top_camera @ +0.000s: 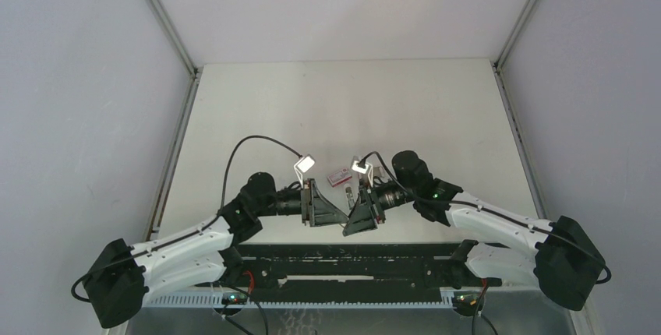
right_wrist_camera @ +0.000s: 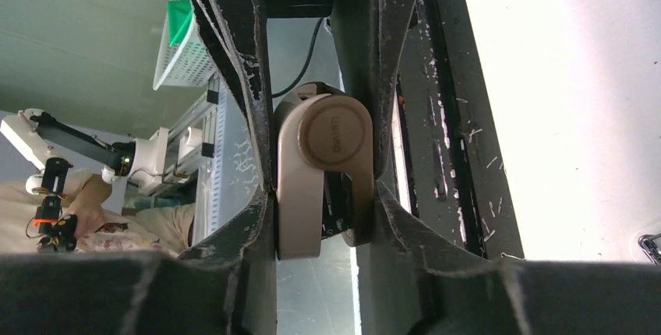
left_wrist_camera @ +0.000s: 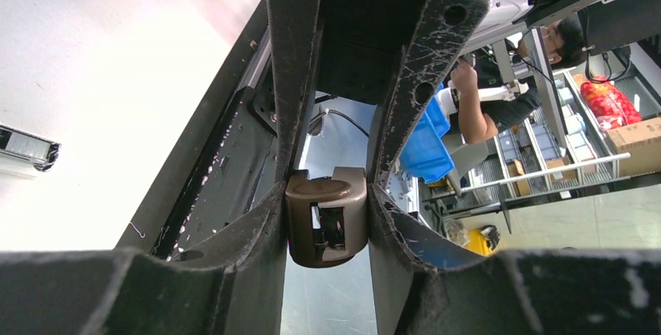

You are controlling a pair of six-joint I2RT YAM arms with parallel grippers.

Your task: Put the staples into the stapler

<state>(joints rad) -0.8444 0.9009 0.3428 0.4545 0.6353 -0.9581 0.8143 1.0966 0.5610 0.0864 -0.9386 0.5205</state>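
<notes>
The stapler [left_wrist_camera: 327,226] is off the table [top_camera: 335,101], caught between the two grippers where they meet tip to tip in front of the arm bases. In the left wrist view its brownish-tan end sits squarely between the fingers [left_wrist_camera: 390,132], showing a rounded cap and a dark slot in its face. In the right wrist view the same stapler appears as a paler beige arm with a round embossed disc, wedged upright between that gripper's fingers [right_wrist_camera: 234,78]. From above, the black gripper bodies hide it, so how its two ends line up cannot be told. The left gripper [left_wrist_camera: 330,187] is clamped on the tan end, and the right gripper [right_wrist_camera: 326,195] is clamped on the beige end; both are turned sideways, so their cameras look past the table edge into the room. A small red-and-white box [top_camera: 337,177] lies flat on the table just beyond the two grippers, apart from them. A black cable [top_camera: 249,144] arches over the left arm.
</notes>
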